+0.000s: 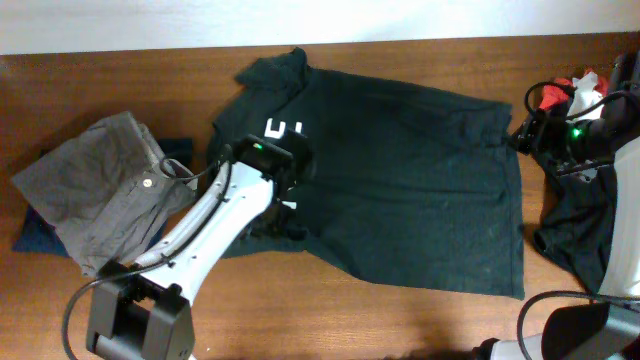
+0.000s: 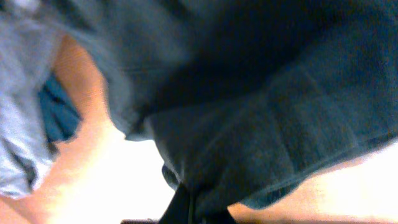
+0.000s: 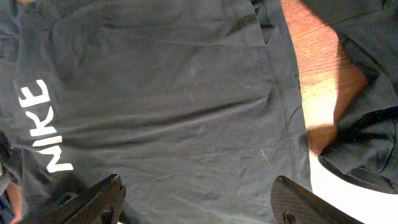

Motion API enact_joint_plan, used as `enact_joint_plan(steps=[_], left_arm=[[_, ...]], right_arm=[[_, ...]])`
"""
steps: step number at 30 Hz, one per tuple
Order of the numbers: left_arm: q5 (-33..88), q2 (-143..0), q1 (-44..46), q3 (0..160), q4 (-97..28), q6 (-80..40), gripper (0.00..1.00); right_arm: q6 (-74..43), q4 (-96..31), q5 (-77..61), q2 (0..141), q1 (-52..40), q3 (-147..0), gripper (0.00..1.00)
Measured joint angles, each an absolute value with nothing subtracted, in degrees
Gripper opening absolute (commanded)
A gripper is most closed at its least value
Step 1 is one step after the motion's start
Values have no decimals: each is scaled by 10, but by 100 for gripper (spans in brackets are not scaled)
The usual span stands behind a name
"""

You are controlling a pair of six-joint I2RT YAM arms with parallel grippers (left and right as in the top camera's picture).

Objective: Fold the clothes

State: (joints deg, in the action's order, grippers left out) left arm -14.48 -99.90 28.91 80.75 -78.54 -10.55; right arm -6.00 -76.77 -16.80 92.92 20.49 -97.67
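Note:
A dark green T-shirt (image 1: 400, 180) with white NIKE lettering lies spread flat across the middle of the wooden table. It also fills the right wrist view (image 3: 174, 106). My left gripper (image 1: 272, 222) is at the shirt's left edge. In the blurred left wrist view its jaws (image 2: 186, 210) are shut on a fold of the shirt's cloth (image 2: 261, 137). My right gripper (image 1: 517, 135) hovers at the shirt's upper right corner. Its fingers (image 3: 196, 205) are spread wide and empty above the cloth.
A crumpled grey garment (image 1: 95, 185) lies at the left on top of a blue one (image 1: 35, 235). A pile of dark clothes (image 1: 575, 225) with red and white pieces (image 1: 565, 90) sits at the right edge. Bare wood (image 1: 300, 310) runs along the front.

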Motion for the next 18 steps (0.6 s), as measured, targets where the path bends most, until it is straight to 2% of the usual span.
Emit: enact_joint_plan(steps=[6, 12, 18], left_arm=[[-168, -999, 235, 808, -695, -95, 1], [-170, -999, 221, 809, -668, -86, 1], [-170, -999, 220, 822, -666, -86, 1]], right_arm=[[-60, -774, -167, 953, 205, -976, 80], [-60, -779, -166, 983, 205, -960, 80], [-61, -789, -165, 1005, 211, -882, 80]])
